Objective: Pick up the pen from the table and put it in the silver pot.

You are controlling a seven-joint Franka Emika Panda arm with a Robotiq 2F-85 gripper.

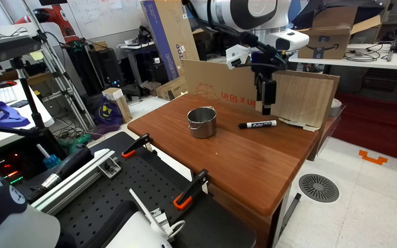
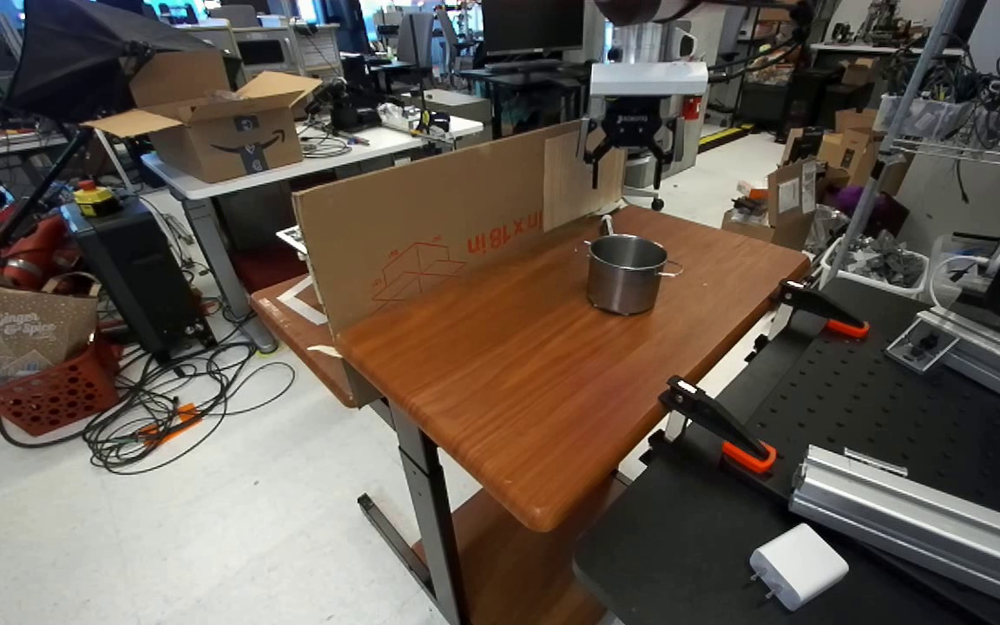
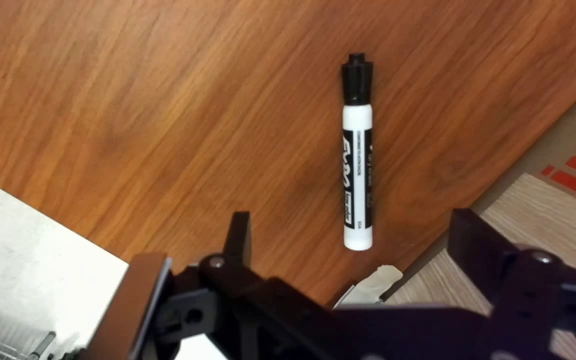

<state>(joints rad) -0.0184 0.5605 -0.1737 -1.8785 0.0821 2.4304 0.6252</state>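
The pen (image 1: 257,124) is a black-capped white marker lying flat on the reddish-brown table (image 1: 233,165). In the wrist view the pen (image 3: 357,170) stands lengthwise, cap away from my fingers. In an exterior view only its white end (image 2: 607,224) shows behind the pot. The silver pot (image 1: 202,126) stands upright on the table; it also shows in an exterior view (image 2: 621,288) and is out of the wrist view. My gripper (image 1: 267,106) hangs above the table over the pen's white end, apart from it. It is open and empty, with the fingers (image 3: 351,217) wide on either side of the pen's line.
A cardboard sheet (image 2: 430,234) stands along the table's far edge, with a wood-grain panel (image 1: 302,100) on it near my gripper. A torn whitish scrap (image 3: 375,284) lies at its foot. A black perforated bench (image 1: 140,182) with orange-tipped clamps (image 1: 191,189) adjoins the near edge.
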